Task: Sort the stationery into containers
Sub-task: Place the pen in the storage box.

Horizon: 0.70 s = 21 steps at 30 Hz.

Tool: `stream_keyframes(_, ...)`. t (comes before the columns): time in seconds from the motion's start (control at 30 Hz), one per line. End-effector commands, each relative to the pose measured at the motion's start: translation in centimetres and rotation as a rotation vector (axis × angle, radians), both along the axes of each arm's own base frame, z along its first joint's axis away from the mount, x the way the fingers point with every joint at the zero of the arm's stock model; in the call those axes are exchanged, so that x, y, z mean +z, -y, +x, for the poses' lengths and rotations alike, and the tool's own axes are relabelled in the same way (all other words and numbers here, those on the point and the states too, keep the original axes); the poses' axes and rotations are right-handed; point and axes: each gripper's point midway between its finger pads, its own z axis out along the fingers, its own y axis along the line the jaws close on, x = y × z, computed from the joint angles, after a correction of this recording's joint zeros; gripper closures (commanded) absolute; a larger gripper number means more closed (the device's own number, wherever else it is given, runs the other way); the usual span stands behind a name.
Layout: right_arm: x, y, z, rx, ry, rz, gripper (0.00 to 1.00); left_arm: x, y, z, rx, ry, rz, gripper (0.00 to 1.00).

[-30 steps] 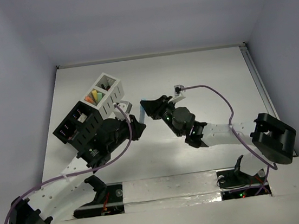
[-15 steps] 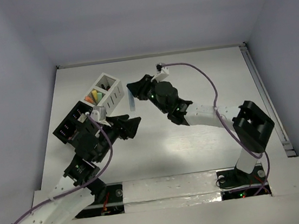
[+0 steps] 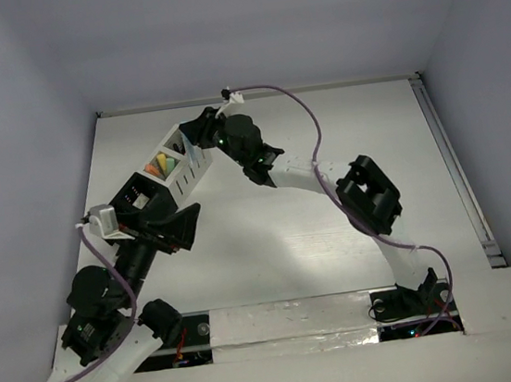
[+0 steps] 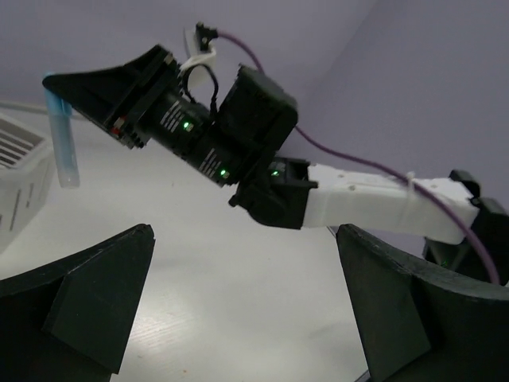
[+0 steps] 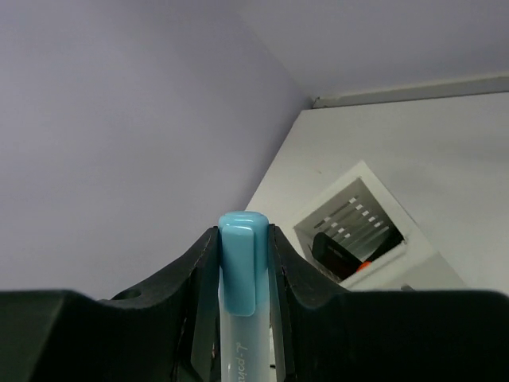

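One rounded pale-blue marker [image 5: 237,267] in matte black right pincer [image 5: 240,233].

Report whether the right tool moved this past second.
Yes. The right tool, gripping the blue marker, moved left and farther out, from right of the white box to its far corner.

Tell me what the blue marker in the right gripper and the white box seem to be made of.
Blue marker: probably plastic; glossy opaque light-blue cap, frosted see-through barrel with printed lettering. White box: apparently rigid moulded plastic, matte, with even slats in its walls.
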Motion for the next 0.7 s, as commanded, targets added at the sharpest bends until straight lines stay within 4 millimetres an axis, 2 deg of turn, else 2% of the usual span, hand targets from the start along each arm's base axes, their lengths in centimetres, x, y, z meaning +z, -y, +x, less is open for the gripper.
stream_keyframes(0.0,4.3,-3.0,-0.1,0.090,0.128,0.041,1.00,2.0,-2.6,-0.4,0.095,0.039,0.033,0.01)
stream_keyframes(0.03,2.6,-3.9,0.5,0.094,0.121,0.020,1.00,1.7,-2.9,-0.4,0.110,0.031,0.052,0.01)
stream_keyframes(0.07,2.5,-4.7,0.4,0.106,0.133,0.016,1.00,1.6,-3.3,-0.3,0.127,0.031,0.059,0.01)
stream_keyframes(0.1,4.3,-5.2,0.6,0.113,0.184,0.027,1.00,1.4,-3.9,-0.2,0.158,0.028,0.061,0.01)
stream_keyframes(0.13,2.6,-6.4,0.6,0.131,0.185,0.005,1.00,1.2,-4.1,-0.1,0.167,0.028,0.058,0.01)
stream_keyframes(0.2,2.4,-7.5,0.3,0.147,0.229,-0.016,1.00,1.0,-4.2,-0.2,0.168,0.031,0.063,0.01)
stream_keyframes(0.23,3.7,-8.2,-0.1,0.154,0.259,0.000,1.00,1.1,-4.3,-0.3,0.170,0.036,0.066,0.01)
stream_keyframes(0.27,2.2,-8.8,0.3,0.158,0.257,-0.023,1.00,1.2,-4.4,-0.3,0.172,0.041,0.064,0.01)
stream_keyframes(0.3,2.0,-9.4,0.0,0.165,0.262,-0.025,1.00,1.2,-4.5,-0.3,0.178,0.043,0.064,0.01)
stream_keyframes(0.33,2.6,-9.5,0.1,0.161,0.279,-0.016,1.00,1.3,-4.5,-0.3,0.180,0.045,0.064,0.01)
stream_keyframes(0.37,1.3,-10.3,-0.2,0.170,0.275,-0.030,1.00,1.2,-4.5,-0.2,0.180,0.043,0.066,0.01)
stream_keyframes(0.43,0.4,-10.7,0.2,0.169,0.275,-0.050,1.00,1.3,-4.4,-0.2,0.179,0.042,0.069,0.01)
stream_keyframes(0.47,0.7,-11.3,-0.2,0.175,0.284,-0.040,1.00,1.2,-4.4,-0.2,0.177,0.042,0.070,0.01)
stream_keyframes(0.53,-0.7,-11.8,0.2,0.177,0.279,-0.053,1.00,1.1,-4.1,-0.1,0.170,0.039,0.075,0.01)
stream_keyframes(0.57,0.0,-11.8,0.2,0.175,0.291,-0.040,1.00,1.1,-4.1,-0.1,0.168,0.037,0.080,0.01)
stream_keyframes(0.67,-1.1,-12.1,0.5,0.172,0.290,-0.047,1.00,0.9,-4.2,0.1,0.180,0.030,0.086,0.01)
